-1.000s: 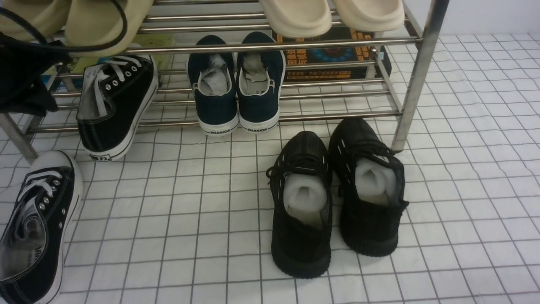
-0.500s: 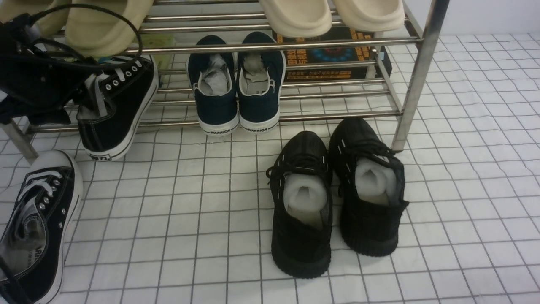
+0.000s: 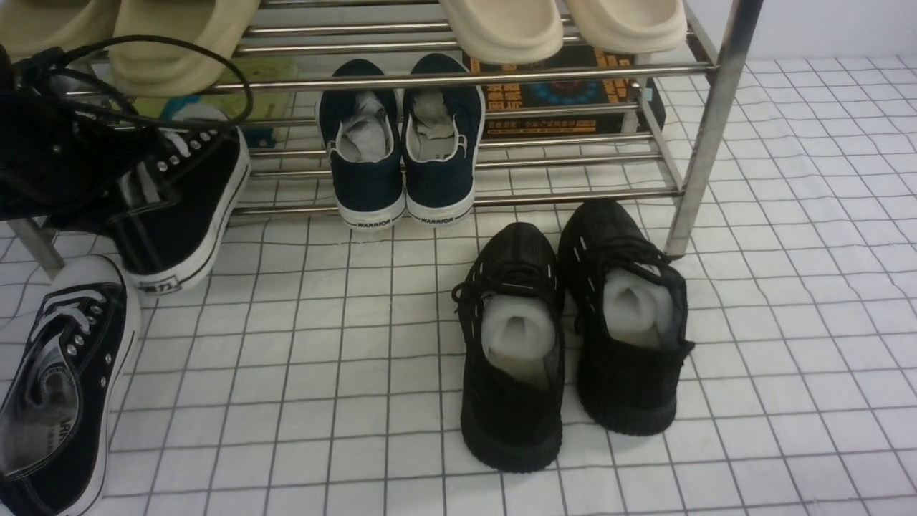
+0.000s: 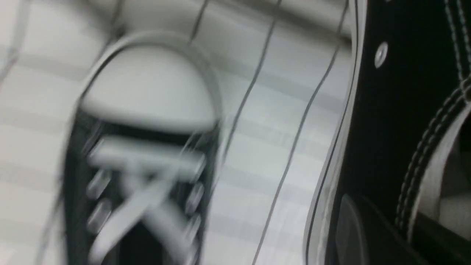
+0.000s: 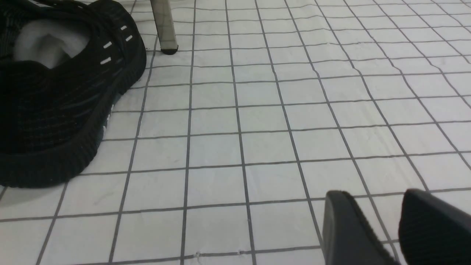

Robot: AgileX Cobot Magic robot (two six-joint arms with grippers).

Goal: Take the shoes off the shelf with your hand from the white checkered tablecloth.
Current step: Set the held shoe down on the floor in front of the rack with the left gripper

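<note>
Left gripper (image 3: 118, 175) clamped on shoe (image 3: 186, 215) at left end of shelf (image 3: 706, 136); ease it out level, unsnagged; right gripper (image 5: 392, 235) agape, idle.

One canvas sneaker (image 3: 64, 373) lies on the tablecloth (image 3: 788, 322) at left; its mate (image 3: 186, 215) leans off the shelf (image 3: 706, 143) behind (slip-ons (image 3: 365, 179) rest on that shelf, rightward).
</note>
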